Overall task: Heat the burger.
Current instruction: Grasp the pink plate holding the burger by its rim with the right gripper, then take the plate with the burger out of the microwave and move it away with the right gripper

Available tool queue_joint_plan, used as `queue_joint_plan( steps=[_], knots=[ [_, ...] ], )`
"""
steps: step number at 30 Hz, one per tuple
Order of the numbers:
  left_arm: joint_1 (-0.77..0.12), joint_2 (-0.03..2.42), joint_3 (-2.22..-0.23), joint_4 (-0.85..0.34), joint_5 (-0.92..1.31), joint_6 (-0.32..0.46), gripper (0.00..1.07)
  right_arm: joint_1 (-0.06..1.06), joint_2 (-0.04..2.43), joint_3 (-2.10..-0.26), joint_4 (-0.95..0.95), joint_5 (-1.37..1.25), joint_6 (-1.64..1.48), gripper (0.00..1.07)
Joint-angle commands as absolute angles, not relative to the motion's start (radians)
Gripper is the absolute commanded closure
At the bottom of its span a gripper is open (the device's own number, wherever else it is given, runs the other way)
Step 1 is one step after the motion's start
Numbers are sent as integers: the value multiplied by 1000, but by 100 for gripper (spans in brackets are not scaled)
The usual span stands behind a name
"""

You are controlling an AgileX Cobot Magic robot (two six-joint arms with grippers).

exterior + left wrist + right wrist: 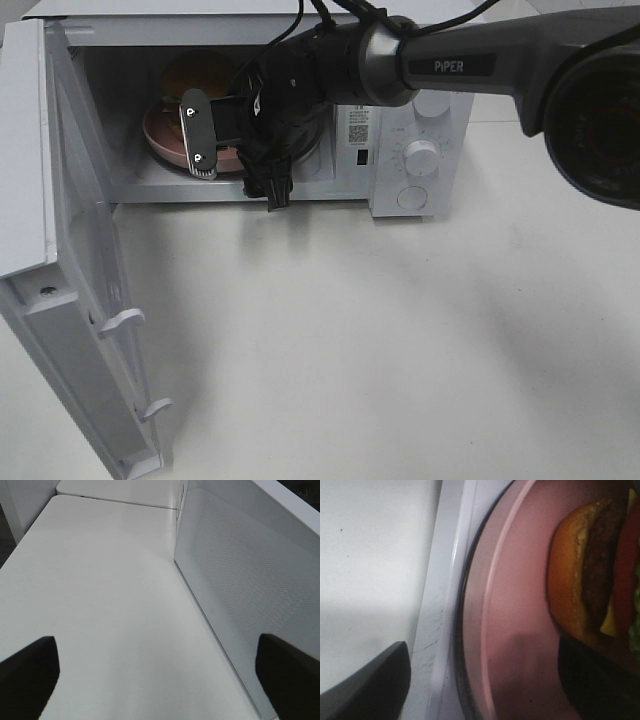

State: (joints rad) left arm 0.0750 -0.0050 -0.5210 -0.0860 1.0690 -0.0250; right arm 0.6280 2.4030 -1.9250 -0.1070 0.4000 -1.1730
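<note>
The burger (196,75) sits on a pink plate (160,135) inside the microwave (420,150), whose door (60,280) hangs wide open; the right gripper (235,155) reaches into the opening at the plate's front rim, its jaws partly shut with the rim between them; the left gripper (155,680) hovers over the white table (100,605) beside the microwave's side wall, jaws wide and empty.

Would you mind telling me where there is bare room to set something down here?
The white table is bare in front of the microwave, right of its open door. The cavity is crowded: pink plate, burger and right gripper.
</note>
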Motion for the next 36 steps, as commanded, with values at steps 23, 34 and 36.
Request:
queue_joint_plan(
  steps=[23,34,36],
  knots=[
    [78,-9,-518,-94,1069,-29,6,620,2467,-1996,-99,383,-1105,99],
    [78,-9,-518,-94,1069,-29,6,642,2462,-1996,-108,415,-1105,107],
    [78,-9,-518,-94,1069,-29,6,643,2458,-1996,-117,424,-1105,107]
  ],
)
